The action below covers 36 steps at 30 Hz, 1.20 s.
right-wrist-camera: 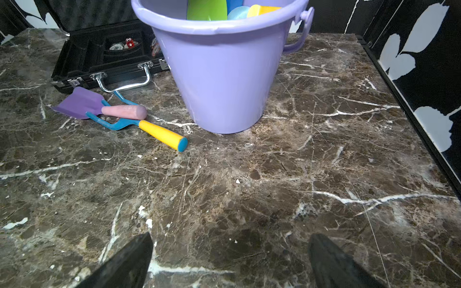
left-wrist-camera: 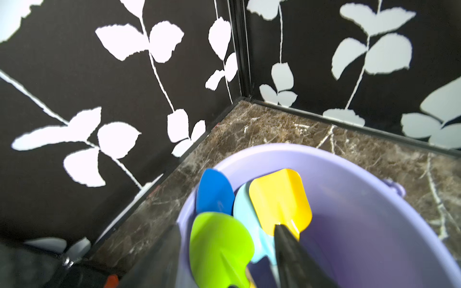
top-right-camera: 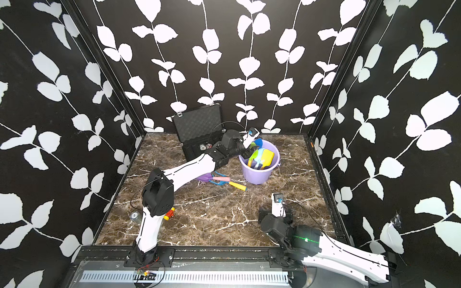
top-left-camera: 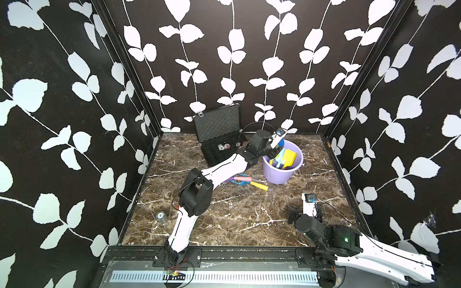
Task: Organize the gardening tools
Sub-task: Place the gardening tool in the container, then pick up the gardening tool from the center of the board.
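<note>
You have four plastic tools standing heads-up, bunched together, in the lilac plastic bucket (right-wrist-camera: 224, 74): a lime-green scoop (left-wrist-camera: 219, 244), a deep-blue spade (left-wrist-camera: 214, 192), a pale-blue scoop (left-wrist-camera: 243, 207) and a square yellow spade (left-wrist-camera: 282, 199). Near the bucket, a flat purple spade with a pink handle (right-wrist-camera: 79, 103) lies on the desk (right-wrist-camera: 249, 187), resting across the prongs of a blue pronged rake with a yellow handle (right-wrist-camera: 154, 132).

No readable text, label, brand or number in any view.
Round chips (right-wrist-camera: 117, 46) in the black case (right-wrist-camera: 82, 67) at the far edge of the table (right-wrist-camera: 249, 187) have printed rim marks, too small to read. The red dice (right-wrist-camera: 129, 43) beside them show white pips, count unclear. The marking on top of the can (top-left-camera: 162, 217) near the left edge is blurred.
</note>
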Each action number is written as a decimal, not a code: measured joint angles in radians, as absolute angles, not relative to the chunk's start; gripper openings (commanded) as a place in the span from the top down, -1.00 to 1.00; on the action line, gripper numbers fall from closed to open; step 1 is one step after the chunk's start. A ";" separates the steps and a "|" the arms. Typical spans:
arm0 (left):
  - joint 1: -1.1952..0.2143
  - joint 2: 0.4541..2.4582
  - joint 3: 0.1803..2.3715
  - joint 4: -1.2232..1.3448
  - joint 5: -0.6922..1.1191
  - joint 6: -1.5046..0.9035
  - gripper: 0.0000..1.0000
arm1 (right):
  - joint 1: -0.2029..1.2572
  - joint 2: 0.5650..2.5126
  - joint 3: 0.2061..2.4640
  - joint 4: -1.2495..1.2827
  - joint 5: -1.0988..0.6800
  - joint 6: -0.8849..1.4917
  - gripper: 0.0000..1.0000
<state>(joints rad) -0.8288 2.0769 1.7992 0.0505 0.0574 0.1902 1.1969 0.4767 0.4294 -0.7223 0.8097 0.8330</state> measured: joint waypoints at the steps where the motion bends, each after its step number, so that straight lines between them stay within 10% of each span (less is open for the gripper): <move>1: -0.829 2.055 1.771 0.050 0.042 0.178 -0.63 | 1.196 0.485 0.430 -0.716 0.804 0.826 -0.99; 6: -0.829 1.886 1.604 0.050 -0.041 0.108 -0.97 | 1.192 0.552 0.445 -0.681 0.770 0.789 -0.99; 36: -0.706 0.815 0.685 -0.106 -0.364 -0.225 -0.97 | 0.954 1.413 0.832 -0.352 0.374 0.461 -0.99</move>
<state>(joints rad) -0.7063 0.8146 0.6849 -0.1062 -0.3645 -0.2253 0.9543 1.4128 0.8322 -0.3523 0.3740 0.4606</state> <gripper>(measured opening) 0.988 0.997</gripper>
